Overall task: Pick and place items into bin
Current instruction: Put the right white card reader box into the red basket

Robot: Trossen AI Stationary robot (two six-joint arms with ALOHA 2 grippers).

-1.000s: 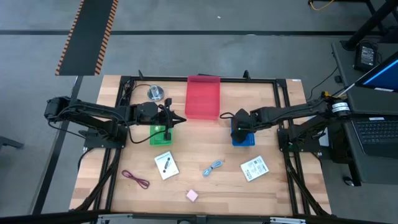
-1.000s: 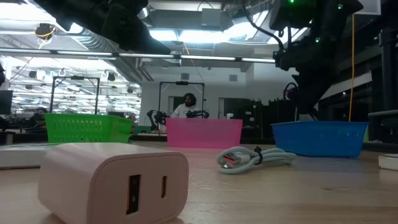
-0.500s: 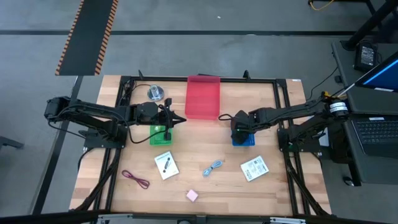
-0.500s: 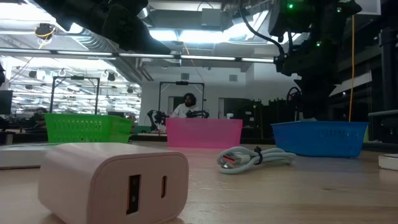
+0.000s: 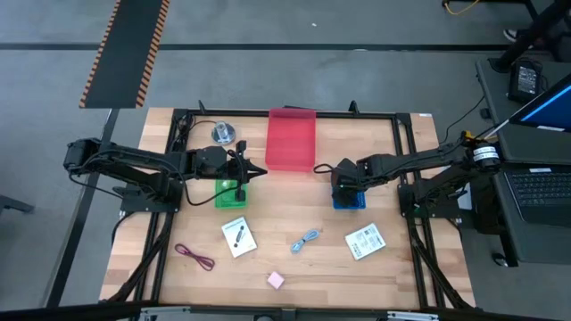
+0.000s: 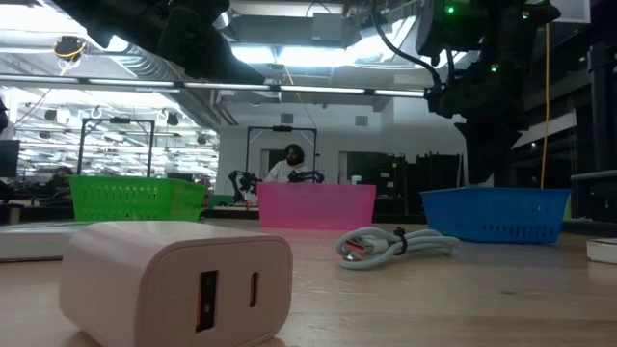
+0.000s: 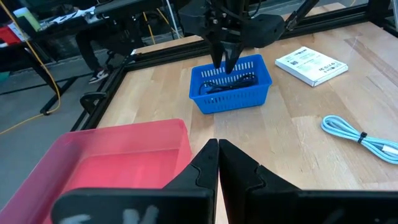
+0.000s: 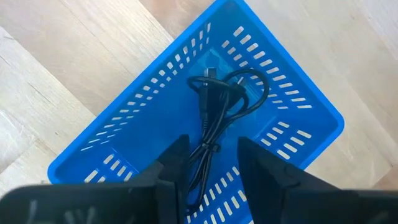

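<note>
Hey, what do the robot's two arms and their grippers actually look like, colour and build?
Both arms are dark, nearly black, slim jointed links. The left gripper tapers to a narrow point; its fingers are matte black wedges. The right gripper has two flat black fingers. A green light glows on the arm in the low view.

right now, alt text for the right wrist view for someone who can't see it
A blue basket sits on a wooden table with a thin black cable coiled loosely inside it. The right gripper hangs open just above the basket, its two dark fingers apart on either side of the cable's lower end.
</note>
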